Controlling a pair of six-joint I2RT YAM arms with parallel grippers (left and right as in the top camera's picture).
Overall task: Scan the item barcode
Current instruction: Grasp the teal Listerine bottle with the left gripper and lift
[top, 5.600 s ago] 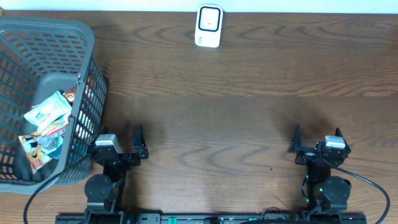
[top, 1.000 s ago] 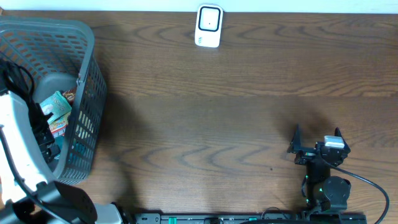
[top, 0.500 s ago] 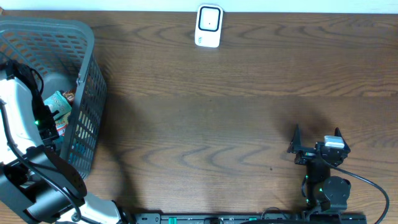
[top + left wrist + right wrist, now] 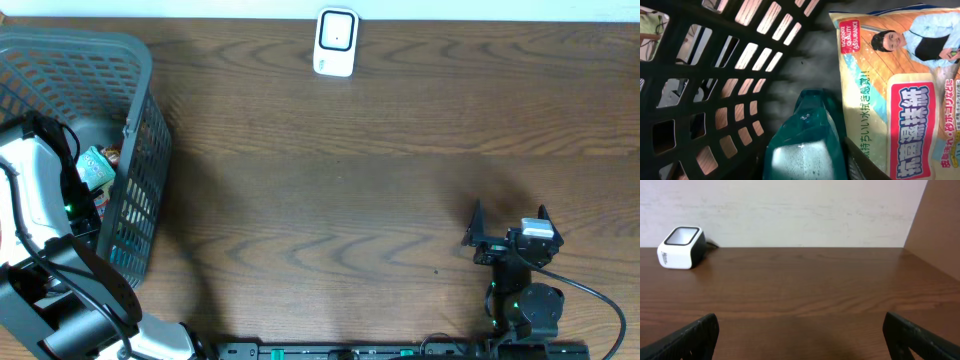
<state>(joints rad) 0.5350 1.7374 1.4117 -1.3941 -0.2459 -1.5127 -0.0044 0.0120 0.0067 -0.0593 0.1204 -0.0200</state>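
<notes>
Down inside the basket (image 4: 140, 60) at the table's left end, the left gripper (image 4: 88, 200) hangs over the goods, and the left arm (image 4: 35, 185) covers most of them from above. Its wrist view looks straight onto a teal packet (image 4: 807, 140), which fills the bottom middle of that view, just where the jaws should meet. A wipes pack (image 4: 900, 90) lies touching it on the right and partly over its edge. The packet's long axis runs away from the hand, with its narrow end pointing toward the basket wall. The grip therefore crosses its short width, which looks the easier way to take it.

The fingers themselves do not show clearly in that view, but the left hand is clenched on the packet.

The right gripper (image 4: 800, 340) rests at its own side of the table (image 4: 400, 200), well apart from the basket, with its fingers spread wide and holding nothing.

The scanner (image 4: 336, 42) stands at the far edge, near the middle, well away from the basket. I judge the left arm to be the one for this job, since the packet is already in its grip. The lift must go up and out over the rim, then toward the scanner's window. The wipes pack may drag along, as it overlaps the packet.
</notes>
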